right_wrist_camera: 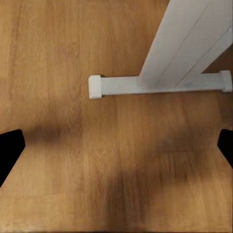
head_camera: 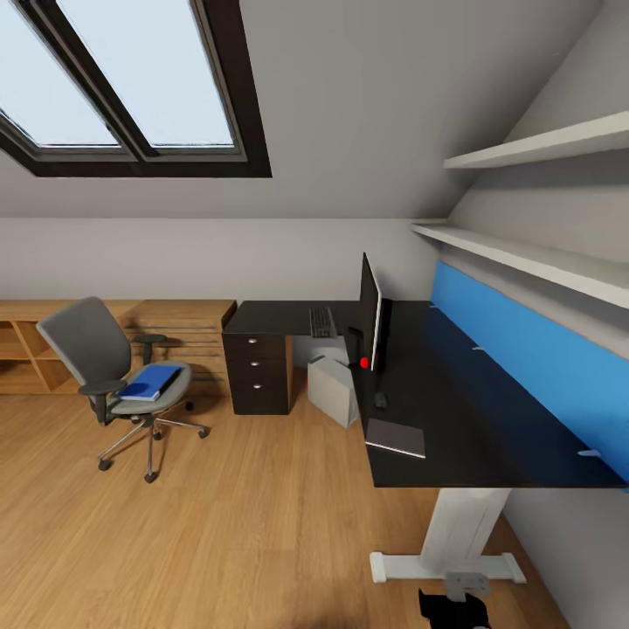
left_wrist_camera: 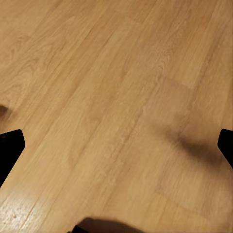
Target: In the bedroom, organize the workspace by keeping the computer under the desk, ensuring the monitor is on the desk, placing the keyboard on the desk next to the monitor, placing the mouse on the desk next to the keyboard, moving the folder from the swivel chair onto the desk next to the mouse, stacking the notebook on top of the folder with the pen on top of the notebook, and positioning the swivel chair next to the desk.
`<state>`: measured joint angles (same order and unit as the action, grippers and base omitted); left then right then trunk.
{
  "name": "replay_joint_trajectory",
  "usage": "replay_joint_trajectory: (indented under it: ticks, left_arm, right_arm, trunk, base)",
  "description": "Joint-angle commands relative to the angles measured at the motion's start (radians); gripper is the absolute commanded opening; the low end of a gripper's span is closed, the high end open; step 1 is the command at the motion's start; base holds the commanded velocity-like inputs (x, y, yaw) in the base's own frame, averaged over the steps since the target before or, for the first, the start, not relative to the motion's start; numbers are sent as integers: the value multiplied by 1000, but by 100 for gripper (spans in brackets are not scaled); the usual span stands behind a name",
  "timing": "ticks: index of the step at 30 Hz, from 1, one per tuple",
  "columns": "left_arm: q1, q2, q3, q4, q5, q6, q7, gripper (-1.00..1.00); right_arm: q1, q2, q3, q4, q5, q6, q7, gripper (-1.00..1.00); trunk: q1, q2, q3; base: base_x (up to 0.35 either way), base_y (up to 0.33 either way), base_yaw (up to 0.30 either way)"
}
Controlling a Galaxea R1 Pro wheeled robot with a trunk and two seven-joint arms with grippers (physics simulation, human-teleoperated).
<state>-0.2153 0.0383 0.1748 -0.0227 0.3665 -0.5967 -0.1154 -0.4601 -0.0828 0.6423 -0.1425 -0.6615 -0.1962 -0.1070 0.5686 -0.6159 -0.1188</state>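
I am standing on the wood floor (head_camera: 218, 524) at the near end of the desk (head_camera: 489, 437), facing along its length. The folder (head_camera: 150, 382) is lying flat on the seat of the swivel chair (head_camera: 114, 376), well apart from me, ahead and to my left; its long axis is running diagonally across the seat. My left arm is therefore the nearer one for that pickup, in my judgement.

On the tabletop, the monitor (head_camera: 370, 310) is standing edge-on to me, the keyboard (head_camera: 321, 322) is lying beyond it, and the notebook (head_camera: 396, 437) is resting near the front edge. A small dark object between monitor and notebook is probably the mouse (head_camera: 380, 400). The computer (head_camera: 332, 389) is sitting under the desk.

Both arms are hanging low, cameras pointing at the floor. The left jaws (left_wrist_camera: 116, 145) and right jaws (right_wrist_camera: 116, 145) are standing wide apart, grasping nothing. The white desk leg (right_wrist_camera: 189, 43) is just beyond the right jaws.
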Motion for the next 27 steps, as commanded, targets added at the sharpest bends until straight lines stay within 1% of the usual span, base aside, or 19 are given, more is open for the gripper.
replay_joint_trajectory:
  ticks: [1,2,4,5,6,7,8,11,12,14,15,16,17,20,23,27]
  left_arm:
    - [-1,0,8,1,5,-2,-10,100]
    - [-1,1,8,1,5,-2,-10,100]
    - [-1,1,8,1,5,-2,-10,100]
    - [-1,1,8,1,5,-2,-10,100]
    - [-1,1,8,1,5,-2,-10,100]
    - [-1,1,8,1,5,-2,-10,100]
    - [-1,1,8,1,5,-3,-10,100]
    - [-1,2,8,1,5,-6,-11,100]
    - [-1,2,8,1,5,-8,-11,100]
    - [-1,2,8,1,5,-10,-12,100]
    - [-1,2,8,1,5,-11,-12,100]
    - [-1,2,8,1,5,-11,-12,100]
    - [-1,2,8,1,5,-11,-11,100]
    - [-1,2,8,1,5,-11,-11,100]
    - [-1,1,8,1,5,-11,-12,100]
    - [-1,0,8,1,5,-9,-12,100]
  right_arm:
    - [-1,-14,8,-36,-10,33,-6,100]
    - [-2,-42,6,-107,-13,99,-11,100]
    - [-2,-72,-1,-176,-16,164,-23,100]
    - [-3,-99,-17,-240,-18,228,-45,100]
    - [-4,-121,-45,-306,-19,289,-76,100]
    - [-4,-129,-63,-339,-19,319,-94,100]
    - [-6,-142,-103,-407,-19,378,-130,100]
    - [-8,-159,-167,-506,-18,467,-179,100]
    - [-9,-169,-205,-568,-16,527,-203,100]
    - [-10,-178,-236,-629,-15,581,-218,100]
    - [-14,-184,-261,-688,-15,623,-229,100]
    - [-17,-186,-270,-717,-14,638,-232,100]
    - [-22,-189,-285,-770,-13,660,-238,100]
    - [-27,-199,-301,-852,-12,683,-243,100]
    - [-29,-206,-308,-891,-11,691,-245,100]
    - [-30,-210,-313,-911,-11,684,-245,100]
  trunk:
    - [-4,6,1]
    - [-7,13,5]
    - [-15,27,11]
    - [-19,34,14]
    - [-23,41,17]
    - [-27,48,20]
    - [-30,55,23]
    - [-30,55,23]
    - [-30,55,23]
    - [-30,55,23]
    - [-30,55,23]
    - [-30,55,23]
    - [-30,55,23]
    - [-30,55,23]
    - [-30,55,23]
    - [-30,55,23]
  base:
    - [0,0,0]
    - [0,0,0]
    - [0,0,0]
    - [0,0,0]
    - [0,0,0]
    - [0,0,0]
    - [0,0,0]
    - [0,0,0]
    - [0,0,0]
    - [0,0,0]
    - [0,0,0]
    - [0,0,0]
    - [0,0,0]
    - [0,0,0]
    - [58,0,0]
    - [210,0,0]
